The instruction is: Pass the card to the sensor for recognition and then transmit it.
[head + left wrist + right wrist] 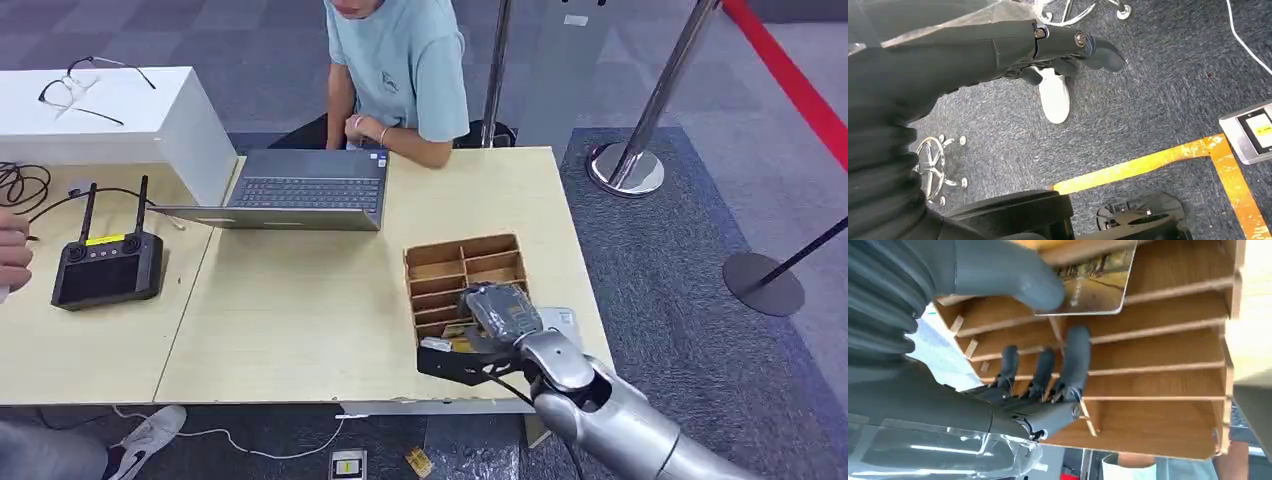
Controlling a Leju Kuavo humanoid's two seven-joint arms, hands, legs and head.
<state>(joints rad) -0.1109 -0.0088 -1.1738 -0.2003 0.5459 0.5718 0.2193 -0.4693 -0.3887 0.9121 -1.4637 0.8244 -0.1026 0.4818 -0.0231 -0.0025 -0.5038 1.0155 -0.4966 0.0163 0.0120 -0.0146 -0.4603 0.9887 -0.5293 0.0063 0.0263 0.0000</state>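
Reaching over the near edge of a pale wooden bench, the right robot hand hovers above a slotted wooden organizer near the bench's right end. Seen from the right wrist, the card is a glossy rectangle with rounded corners, printed in yellow-brown tones with a picture too blurred to read; it lies in one slot of the organizer, with the thick grey thumb pressed on its face. The darker fingers curl toward the dividers a slot or two away, apart from the thumb, so the right robot hand touches the card without clamping it. From the head camera the card is mostly hidden beneath the hand, but that view takes in a person in a light blue shirt seated behind an open laptop, a black remote controller with two antennas, and glasses on a white box. Hanging low, the left robot hand has its fingers curled in on nothing above blue carpet crossed by orange tape, near a white shoe.
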